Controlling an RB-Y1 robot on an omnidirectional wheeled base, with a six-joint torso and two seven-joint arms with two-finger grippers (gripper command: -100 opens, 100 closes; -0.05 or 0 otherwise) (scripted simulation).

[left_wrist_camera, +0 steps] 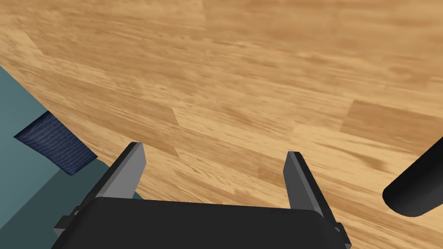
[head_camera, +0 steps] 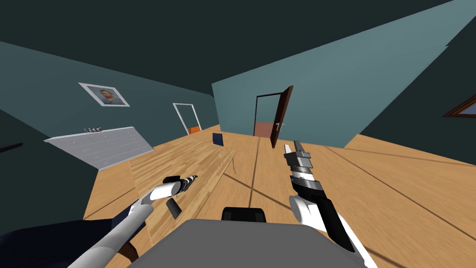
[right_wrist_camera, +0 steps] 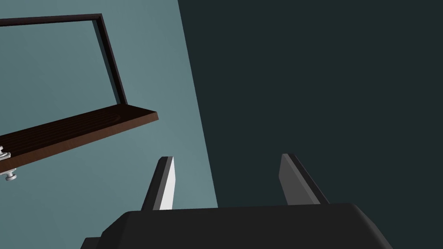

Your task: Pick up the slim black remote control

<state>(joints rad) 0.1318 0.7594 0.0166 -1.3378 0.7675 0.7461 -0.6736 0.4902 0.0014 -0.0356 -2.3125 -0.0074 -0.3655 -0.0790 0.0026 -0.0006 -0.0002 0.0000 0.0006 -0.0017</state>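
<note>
So, the slim black remote (head_camera: 173, 208) is lying flat on the wooden table (head_camera: 200, 156), near the end closest to me and at a slant to the table's edge. My left gripper (head_camera: 195, 177) is out over the tabletop, further along than the remote. It's clearly apart from the remote and has hold of nothing.

On the left wrist cam its fingers (left_wrist_camera: 130, 166) are spread wide, about a third of the picture apart, with just bare wood grain between them. Past the table's edge on one side there's a navy thing (left_wrist_camera: 54, 145) with a ribbed look, and I can't tell what it is. A rounded black shape (left_wrist_camera: 415, 190) also pokes in beyond the other finger. Honestly can't say what that is either, so I'm not calling it the remote.

My right gripper (head_camera: 294, 146) is held up to the right of the table, over the wooden floor (head_camera: 395, 186). Its fingers (right_wrist_camera: 166, 181) are wide apart too, with nothing between them.
</note>
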